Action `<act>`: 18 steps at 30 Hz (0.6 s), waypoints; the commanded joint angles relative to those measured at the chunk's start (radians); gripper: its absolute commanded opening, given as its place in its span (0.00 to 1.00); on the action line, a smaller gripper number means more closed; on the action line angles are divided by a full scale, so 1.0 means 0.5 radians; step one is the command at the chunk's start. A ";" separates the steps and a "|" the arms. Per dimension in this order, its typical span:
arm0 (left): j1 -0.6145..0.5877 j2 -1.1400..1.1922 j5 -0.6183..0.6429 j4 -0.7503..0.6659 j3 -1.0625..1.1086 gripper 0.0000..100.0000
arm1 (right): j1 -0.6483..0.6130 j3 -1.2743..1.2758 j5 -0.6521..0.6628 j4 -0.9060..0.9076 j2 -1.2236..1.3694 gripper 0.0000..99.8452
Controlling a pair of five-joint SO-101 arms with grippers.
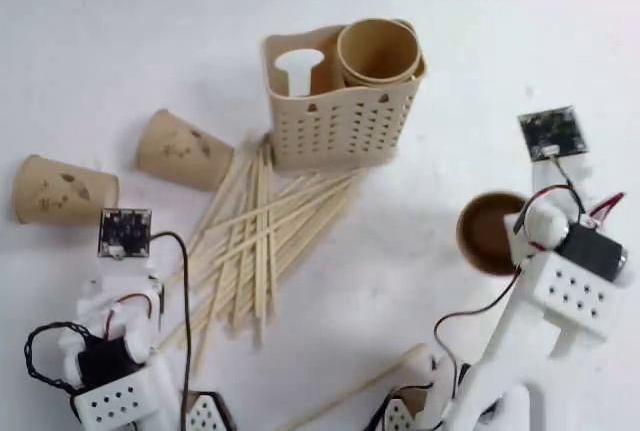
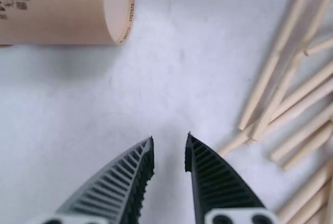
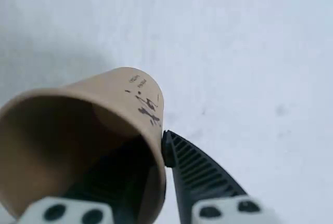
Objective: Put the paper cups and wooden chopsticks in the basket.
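Left hand (image 2: 170, 141): fingers apart with nothing between them, low over a bare part of the table (image 1: 480, 71).
Right hand (image 3: 153, 148): clamped on the wall of the held cup, one finger inside the mouth and one outside.
Held cup (image 1: 488, 232): brown paper cup gripped at its rim, clear of the basket and well to one side of it, on the right arm's side of the table; its open mouth faces up in the high view.
Basket (image 1: 340, 121): cream, perforated, upright near the middle of the table's far part.
Nested cups (image 1: 378, 51): stacked mouth-up inside the basket, in the part nearer the right arm.
Far-left cup (image 1: 62, 189): on its side on the table, just ahead of the left arm's wrist.
Second lying cup (image 1: 180, 149): also on its side, between the far-left cup and the basket, its edge near the chopsticks.
Chopsticks (image 1: 255, 231): a loose fan of wooden sticks flat on the table, spreading from the basket's foot toward the left arm.
Stray chopstick (image 1: 350, 393): lies apart from the pile, between the two arm bases.
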 commanded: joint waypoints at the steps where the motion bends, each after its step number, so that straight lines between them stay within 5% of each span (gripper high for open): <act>1: -0.005 0.008 -0.025 0.015 0.000 0.12 | -0.044 -0.371 -0.153 0.081 -0.219 0.02; 18: -0.008 0.008 -0.025 0.015 0.000 0.12 | -0.944 -2.203 -1.089 0.400 0.845 0.02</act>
